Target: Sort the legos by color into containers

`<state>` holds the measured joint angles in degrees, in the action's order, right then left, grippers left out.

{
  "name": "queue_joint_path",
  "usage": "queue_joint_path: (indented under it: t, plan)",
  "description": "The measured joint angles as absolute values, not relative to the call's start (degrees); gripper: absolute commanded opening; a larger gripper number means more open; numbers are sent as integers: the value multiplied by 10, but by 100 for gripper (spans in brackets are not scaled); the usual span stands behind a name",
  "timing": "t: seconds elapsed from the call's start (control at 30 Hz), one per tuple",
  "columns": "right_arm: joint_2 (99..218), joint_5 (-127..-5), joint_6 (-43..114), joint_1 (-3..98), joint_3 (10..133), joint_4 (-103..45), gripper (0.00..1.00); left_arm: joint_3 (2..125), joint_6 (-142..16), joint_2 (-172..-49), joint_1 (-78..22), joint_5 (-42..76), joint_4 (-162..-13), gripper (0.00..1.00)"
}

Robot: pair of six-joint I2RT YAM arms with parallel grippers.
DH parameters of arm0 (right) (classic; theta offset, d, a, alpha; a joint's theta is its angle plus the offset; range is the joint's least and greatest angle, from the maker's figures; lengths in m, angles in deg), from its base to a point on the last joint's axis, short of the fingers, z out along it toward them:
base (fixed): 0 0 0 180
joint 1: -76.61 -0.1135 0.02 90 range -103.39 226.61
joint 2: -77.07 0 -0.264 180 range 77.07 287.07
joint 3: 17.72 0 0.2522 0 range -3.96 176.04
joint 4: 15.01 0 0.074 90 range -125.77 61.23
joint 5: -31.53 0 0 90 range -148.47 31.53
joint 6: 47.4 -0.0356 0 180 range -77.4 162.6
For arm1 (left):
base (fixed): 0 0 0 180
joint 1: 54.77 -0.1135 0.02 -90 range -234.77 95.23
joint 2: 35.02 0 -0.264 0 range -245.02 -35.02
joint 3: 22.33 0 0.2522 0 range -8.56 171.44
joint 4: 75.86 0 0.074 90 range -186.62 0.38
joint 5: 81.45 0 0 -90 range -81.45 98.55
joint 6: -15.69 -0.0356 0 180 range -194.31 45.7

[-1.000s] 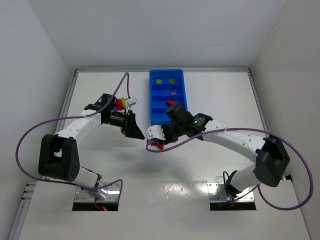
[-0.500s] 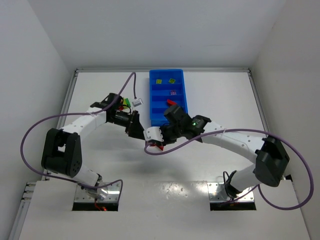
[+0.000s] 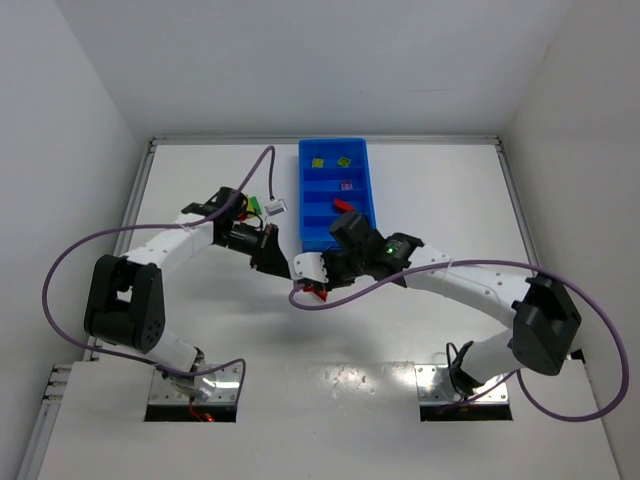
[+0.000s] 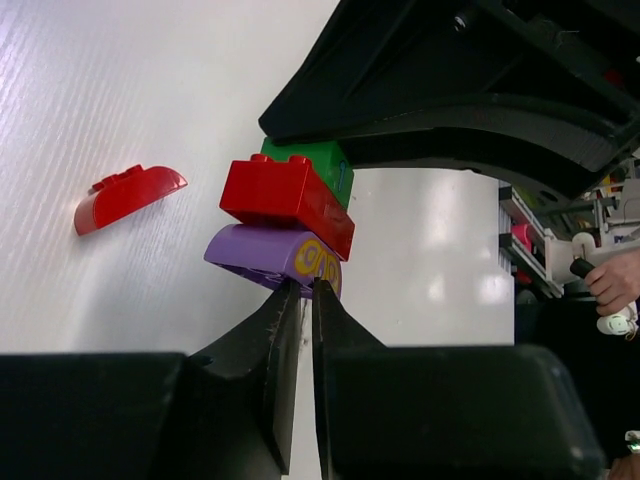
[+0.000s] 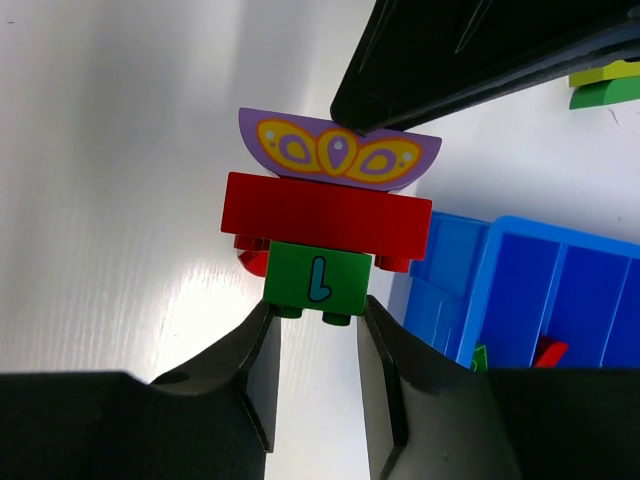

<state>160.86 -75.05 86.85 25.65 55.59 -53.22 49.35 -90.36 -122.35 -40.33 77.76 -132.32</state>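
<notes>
A cluster of three legos hangs above the table between both arms: a green brick marked "L", a red brick and a curved purple piece with a butterfly print. My right gripper is shut on the green brick. My left gripper is shut on the purple piece's thin edge from the opposite side. In the top view the two grippers meet tip to tip, left gripper against right gripper, just in front of the blue tray of containers.
A loose curved red lego lies on the table beneath the cluster. The tray holds yellow-green legos at the far end, a purple one and a red one. More legos lie by the left arm.
My left arm edged slightly right toward the held cluster and its gripper went from open to shut on the purple piece. The right arm barely moved.
</notes>
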Motion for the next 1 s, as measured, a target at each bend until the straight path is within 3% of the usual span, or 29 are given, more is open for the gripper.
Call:
queue_joint_path:
  t: [0.3,0.33,0.37,0.47,0.6,1.0]
  plan:
    - [1567,-736,848,259,508,-522,0,493,-916,-1223,-406,777,-1324,10]
    - [1565,-735,846,260,506,-522,0,493,-916,-1223,-406,777,-1324,14]
    - [1564,-735,844,260,505,-522,0,493,-918,-1223,-406,778,-1324,40]
    - [1561,-735,839,260,503,-522,0,494,-922,-1223,-406,781,-1325,61]
    - [1561,-735,831,260,503,-517,0,494,-920,-1223,-406,789,-1325,82]
    - [1562,-752,807,256,537,-513,0,494,-918,-1227,-406,804,-1326,88]
